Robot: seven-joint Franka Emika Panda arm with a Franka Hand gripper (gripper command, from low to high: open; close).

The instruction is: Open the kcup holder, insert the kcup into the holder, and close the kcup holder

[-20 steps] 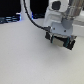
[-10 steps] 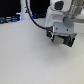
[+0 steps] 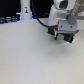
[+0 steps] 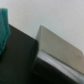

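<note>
The white arm's gripper hangs low over the pale counter at the exterior view's right. The black boxy kcup holder shows close up in the wrist view, directly beneath the gripper. Whether the jaws are open or closed, I cannot tell.

Black kcup holder above white table

Hand over the kcup holder, exterior view's right.

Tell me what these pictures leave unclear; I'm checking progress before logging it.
- Pod: not visible in either view.
- Black box: exterior view, mostly covered by the arm; open or closed is unclear.
- Claw: blurred, its state is unreadable.
- Wrist view: a close, blurred black surface; no slots show.
</note>
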